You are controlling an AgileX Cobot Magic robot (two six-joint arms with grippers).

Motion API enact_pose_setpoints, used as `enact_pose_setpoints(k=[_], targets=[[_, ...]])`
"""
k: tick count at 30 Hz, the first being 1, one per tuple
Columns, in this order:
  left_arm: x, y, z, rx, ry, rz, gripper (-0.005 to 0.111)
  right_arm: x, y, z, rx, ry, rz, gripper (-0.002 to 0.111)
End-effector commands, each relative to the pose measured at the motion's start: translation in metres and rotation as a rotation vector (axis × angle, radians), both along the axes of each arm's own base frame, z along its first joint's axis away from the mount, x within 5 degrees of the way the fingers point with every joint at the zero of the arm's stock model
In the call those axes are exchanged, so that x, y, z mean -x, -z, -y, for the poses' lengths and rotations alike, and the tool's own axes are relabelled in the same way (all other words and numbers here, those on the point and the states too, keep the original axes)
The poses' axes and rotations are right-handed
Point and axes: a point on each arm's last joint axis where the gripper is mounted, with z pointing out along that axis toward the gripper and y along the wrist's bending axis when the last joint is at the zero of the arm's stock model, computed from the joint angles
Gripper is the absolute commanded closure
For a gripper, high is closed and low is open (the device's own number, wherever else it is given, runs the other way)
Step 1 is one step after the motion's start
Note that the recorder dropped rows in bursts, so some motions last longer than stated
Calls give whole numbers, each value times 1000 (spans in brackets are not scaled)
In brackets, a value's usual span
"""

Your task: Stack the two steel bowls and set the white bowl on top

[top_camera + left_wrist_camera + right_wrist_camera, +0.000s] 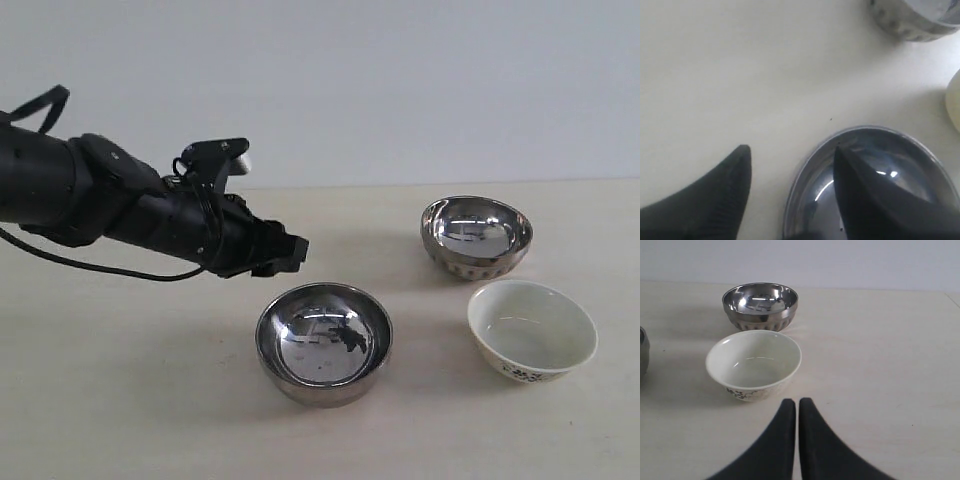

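Observation:
The smooth steel bowl (323, 342) stands upright at the table's middle front. The dimpled steel bowl (476, 236) stands apart from it, behind and to the right. The white bowl (531, 330) with its dark floral mark sits just in front of the dimpled one. My left gripper (285, 250) hovers open at the smooth bowl's back-left rim. In the left wrist view the left gripper (790, 150) has one finger over the smooth bowl's (880, 142) hollow and one outside the rim. My right gripper (797, 402) is shut and empty, a little short of the white bowl (754, 364).
The pale table (120, 400) ends at a plain wall behind. In the left wrist view the dimpled bowl (910, 22) and the white bowl's edge (954, 100) lie beyond the smooth bowl. The right wrist view shows the dimpled bowl (760, 305) behind the white one.

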Motion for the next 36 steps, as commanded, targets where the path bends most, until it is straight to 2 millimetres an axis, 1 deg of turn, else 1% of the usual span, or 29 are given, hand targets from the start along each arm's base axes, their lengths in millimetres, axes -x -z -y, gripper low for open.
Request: enact_pose_setpoints(k=[1, 2, 4, 5, 10, 13, 14, 15, 16, 19, 21, 26, 30, 34, 36], targets=[[6, -35, -2, 23, 16, 97, 75, 0, -1, 0, 3, -1, 15, 108], [7, -41, -3, 29, 17, 111, 81, 0, -1, 0, 3, -1, 15, 108], [10, -55, -7, 43, 11, 145, 98, 0, -1, 0, 3, -1, 15, 108], [12, -62, -8, 49, 13, 163, 103, 0, -1, 0, 3, -1, 15, 108], [20, -93, -14, 79, 0, 250, 103, 0, -1, 0, 3, -1, 15, 108], [32, -121, -20, 86, 25, 340, 103, 0, -1, 0, 3, -1, 15, 108], [36, -126, -22, 91, 24, 351, 103, 0, -1, 0, 3, -1, 15, 108], [43, -136, -27, 98, 7, 387, 103, 0, -1, 0, 3, -1, 15, 108], [46, -139, -30, 99, -10, 407, 103, 0, -1, 0, 3, -1, 15, 108], [65, -151, -50, 88, -109, 500, 103, 0, -1, 0, 3, -1, 15, 108], [80, -151, -63, 82, -156, 531, 103, 0, -1, 0, 3, -1, 15, 108], [126, -122, -94, 60, -240, 511, 103, 0, -1, 0, 3, -1, 15, 108], [156, -115, -108, 120, -274, 493, 103, 0, -1, 0, 3, -1, 15, 108], [187, -113, -123, 165, -279, 528, 103, 0, -1, 0, 3, -1, 15, 108], [200, -110, -128, 245, -313, 496, 103, 0, -1, 0, 3, -1, 15, 108]])
